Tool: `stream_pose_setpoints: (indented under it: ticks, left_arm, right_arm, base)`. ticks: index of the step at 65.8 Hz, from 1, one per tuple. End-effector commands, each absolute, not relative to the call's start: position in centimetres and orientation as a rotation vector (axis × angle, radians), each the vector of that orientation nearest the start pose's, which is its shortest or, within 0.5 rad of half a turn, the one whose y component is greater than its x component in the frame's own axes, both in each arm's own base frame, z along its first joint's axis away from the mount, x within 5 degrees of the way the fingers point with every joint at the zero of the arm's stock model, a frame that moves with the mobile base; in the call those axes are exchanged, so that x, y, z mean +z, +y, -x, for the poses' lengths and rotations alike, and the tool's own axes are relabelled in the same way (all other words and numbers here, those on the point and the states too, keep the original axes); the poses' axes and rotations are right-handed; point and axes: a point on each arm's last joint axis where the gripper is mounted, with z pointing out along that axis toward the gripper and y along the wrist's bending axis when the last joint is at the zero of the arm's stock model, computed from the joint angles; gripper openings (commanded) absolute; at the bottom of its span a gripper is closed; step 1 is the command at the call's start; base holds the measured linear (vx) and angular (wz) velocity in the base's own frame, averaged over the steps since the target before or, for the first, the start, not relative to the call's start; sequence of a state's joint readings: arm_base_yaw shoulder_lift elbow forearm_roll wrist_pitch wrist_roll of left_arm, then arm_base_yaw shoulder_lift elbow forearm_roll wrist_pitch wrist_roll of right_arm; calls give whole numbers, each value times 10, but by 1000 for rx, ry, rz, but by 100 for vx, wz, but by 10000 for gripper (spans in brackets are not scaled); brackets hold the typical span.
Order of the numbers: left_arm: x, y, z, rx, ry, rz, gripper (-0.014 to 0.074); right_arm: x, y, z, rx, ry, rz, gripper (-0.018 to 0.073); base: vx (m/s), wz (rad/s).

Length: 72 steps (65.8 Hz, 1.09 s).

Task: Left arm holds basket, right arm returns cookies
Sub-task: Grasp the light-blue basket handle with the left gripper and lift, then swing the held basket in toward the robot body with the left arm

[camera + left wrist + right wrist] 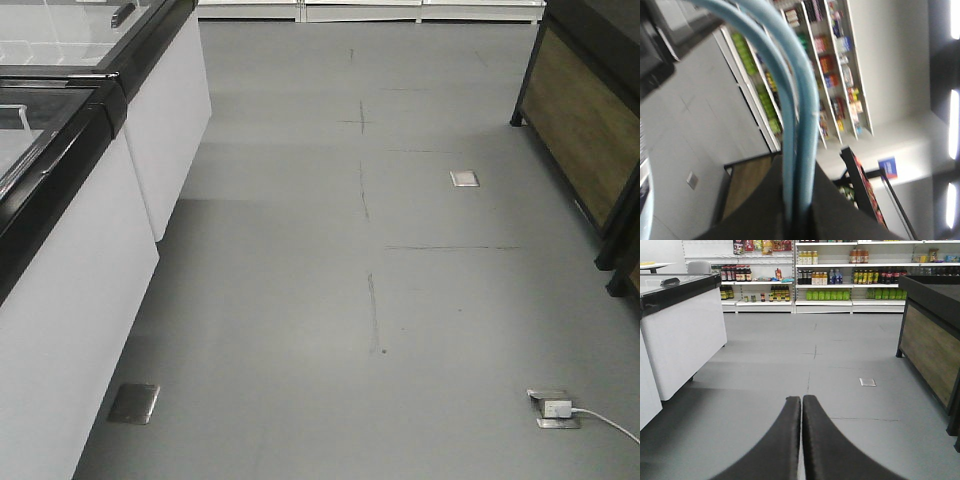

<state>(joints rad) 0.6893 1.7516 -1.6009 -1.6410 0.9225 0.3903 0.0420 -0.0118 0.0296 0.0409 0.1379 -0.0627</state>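
Two basket handles [802, 115] in left gripper [799, 217] | freezer [70, 300] left | shelves [840, 285] ahead

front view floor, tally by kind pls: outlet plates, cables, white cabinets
floor outlet plates: 3
white cable: 1
white chest cabinets: 2
total: 6

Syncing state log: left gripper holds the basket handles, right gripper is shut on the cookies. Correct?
No. The right wrist view shows the right gripper shut but empty, fingers touching with nothing between them. The left gripper does hold the basket handles.
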Motion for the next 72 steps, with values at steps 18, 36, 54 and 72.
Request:
stream_pose_setpoints:
  ticks: [18, 36, 54, 72]
  left_arm:
    - [455, 36, -373, -1576, 1557, 384, -8]
    - [452, -76, -355, -1634, 1730, -73, -7]
    - [388, -158, -319, -1683, 1906, -105, -7]
    - [283, -192, -264, -1775, 2164, -145, -7]
  right_arm:
    - [199, 3, -56, 21, 1552, 49, -8]
    - [199, 3, -56, 21, 1552, 49, -8]
    - [199, 3, -56, 21, 1552, 49, -8]
    - [199, 3, -56, 21, 1552, 49, -8]
  base:
    - [0, 0]
    - [0, 0]
    - [0, 0]
    - [0, 0]
